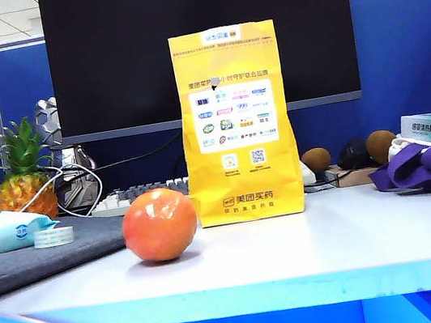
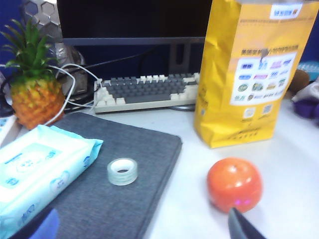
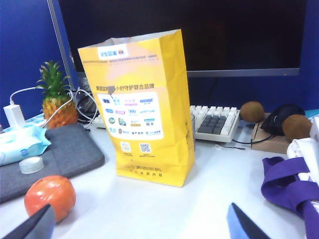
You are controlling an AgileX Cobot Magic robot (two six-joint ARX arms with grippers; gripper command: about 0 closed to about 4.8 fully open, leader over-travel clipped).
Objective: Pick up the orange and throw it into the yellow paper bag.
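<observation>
White bench (image 1: 311,249) holds the orange (image 1: 160,224) just left-front of the yellow paper bag (image 1: 236,125), nearer the left claw (image 2: 144,226), lying ahead by 1 fingertip; both left and right claw (image 3: 139,224) wide, empty.

A spiky-topped golden pineapple (image 1: 24,182) stands at the back beside tangled white cables (image 1: 70,178), and a grey fabric mat (image 2: 119,199) carries a blue-and-white wet-wipe pack (image 2: 35,174) and a clear tape roll (image 2: 122,171). Behind sits a grey-and-cream keyboard (image 2: 149,92) under a big dark monitor (image 1: 199,33), with two brown kiwis (image 3: 252,111) and a crumpled purple cloth (image 1: 425,165) off to the side.
</observation>
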